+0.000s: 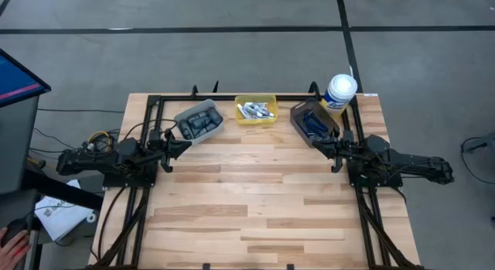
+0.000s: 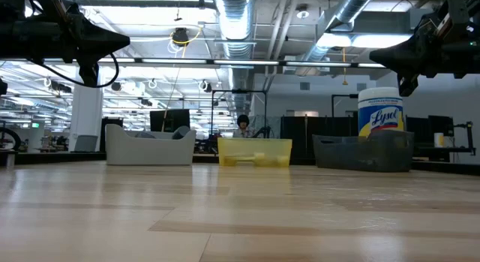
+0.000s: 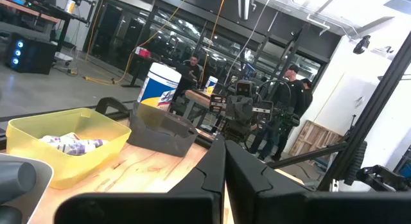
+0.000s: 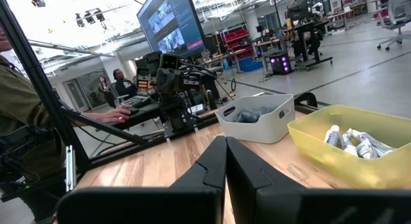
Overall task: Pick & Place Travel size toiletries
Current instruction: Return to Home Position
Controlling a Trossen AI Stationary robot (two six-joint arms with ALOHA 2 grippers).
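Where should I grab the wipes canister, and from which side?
Grip the wipes canister on its round body high up, just under its lid, jaws level, coming from the table's right edge, likely with the right gripper. It stands upright, and the dark bin hides its lower part from the front.

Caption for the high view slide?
Toiletries in the grey bin, yellow bin and dark bin; left gripper and right gripper shut.

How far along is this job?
Looks finished: pods lie in the grey bin, tubes in the yellow bin, razors in the dark bin. Nothing in hand: left gripper and right gripper hang shut and empty near the bins. No toiletry shows outside a bin.
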